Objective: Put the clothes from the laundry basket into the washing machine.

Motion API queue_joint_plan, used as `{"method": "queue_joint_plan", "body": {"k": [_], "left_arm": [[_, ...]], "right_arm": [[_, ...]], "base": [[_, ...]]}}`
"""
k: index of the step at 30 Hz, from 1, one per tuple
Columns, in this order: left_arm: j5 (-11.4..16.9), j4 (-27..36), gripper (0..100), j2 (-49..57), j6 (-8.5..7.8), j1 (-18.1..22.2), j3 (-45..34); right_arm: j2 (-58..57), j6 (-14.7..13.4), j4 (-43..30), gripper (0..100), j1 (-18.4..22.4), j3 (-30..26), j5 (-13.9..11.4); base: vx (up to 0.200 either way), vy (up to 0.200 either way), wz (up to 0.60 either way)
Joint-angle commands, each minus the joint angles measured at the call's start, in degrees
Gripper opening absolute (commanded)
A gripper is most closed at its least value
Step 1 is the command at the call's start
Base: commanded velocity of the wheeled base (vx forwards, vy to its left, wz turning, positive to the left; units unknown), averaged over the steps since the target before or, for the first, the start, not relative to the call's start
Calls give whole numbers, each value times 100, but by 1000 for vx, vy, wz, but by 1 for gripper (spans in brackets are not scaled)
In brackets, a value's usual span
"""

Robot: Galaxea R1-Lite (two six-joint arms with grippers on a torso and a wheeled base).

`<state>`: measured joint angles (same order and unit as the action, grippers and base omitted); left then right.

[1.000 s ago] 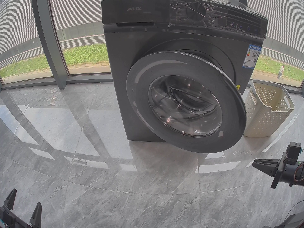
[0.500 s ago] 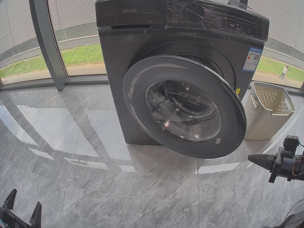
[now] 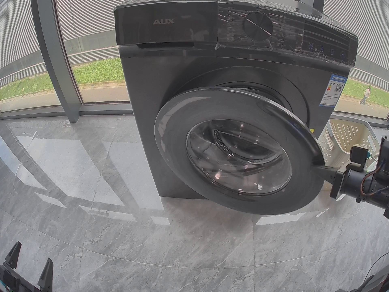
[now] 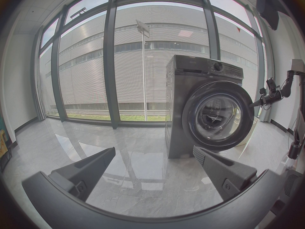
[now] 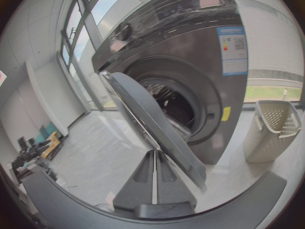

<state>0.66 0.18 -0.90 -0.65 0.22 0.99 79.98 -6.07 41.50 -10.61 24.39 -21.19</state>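
At the near left corner the left gripper (image 3: 33,253) is cut off by the frame edge. Only its two fingers show, spread apart and holding nothing, well above the floor (image 3: 101,163). The washing machine (image 3: 170,74) stands in the middle before the window (image 3: 97,41) with its round door (image 3: 239,151) swung partly open. The door hides most of the drum mouth, and what lies inside cannot be made out through the glass. The right gripper (image 3: 320,170) is held level at the right, fingers pressed together on nothing, its tip at the door's right rim. The laundry basket (image 3: 352,132) stands on the floor just right of the machine, half hidden behind the door and the right arm; its contents cannot be told.
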Motion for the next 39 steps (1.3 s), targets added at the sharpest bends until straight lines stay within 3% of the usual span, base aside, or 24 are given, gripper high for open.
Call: {"method": "queue_joint_plan", "body": {"k": [1, 5, 12, 13, 25, 31, 39], "left_arm": [[-4, -1, 100, 90, 21, 4, -99], [-4, -1, 100, 90, 12, 4, -99], [-22, -1, 100, 90, 21, 4, -99], [-22, -1, 100, 90, 21, 4, -99], [-4, -1, 100, 90, -23, 4, -99], [-13, -1, 100, 90, 3, 4, -99], [-13, -1, 100, 90, 29, 4, -99]], "right_arm": [[615, 18, 605, 0, 41, 57, 466], [597, 62, 1071, 0, 59, -216, 739], [211, 220, 1018, 0, -47, -752, 712], [158, 229, 1036, 0, -205, -884, 686], [176, 115, 1089, 0, -715, -1007, 669], [193, -158, 1124, 0, -1022, -936, 669], [360, -615, 1686, 0, -1198, -866, 704]], "base": [[0, 0, 0], [0, 0, 0], [0, -57, 0], [0, -200, 0], [0, -200, 0], [0, 0, 0], [200, 0, 0]]}}
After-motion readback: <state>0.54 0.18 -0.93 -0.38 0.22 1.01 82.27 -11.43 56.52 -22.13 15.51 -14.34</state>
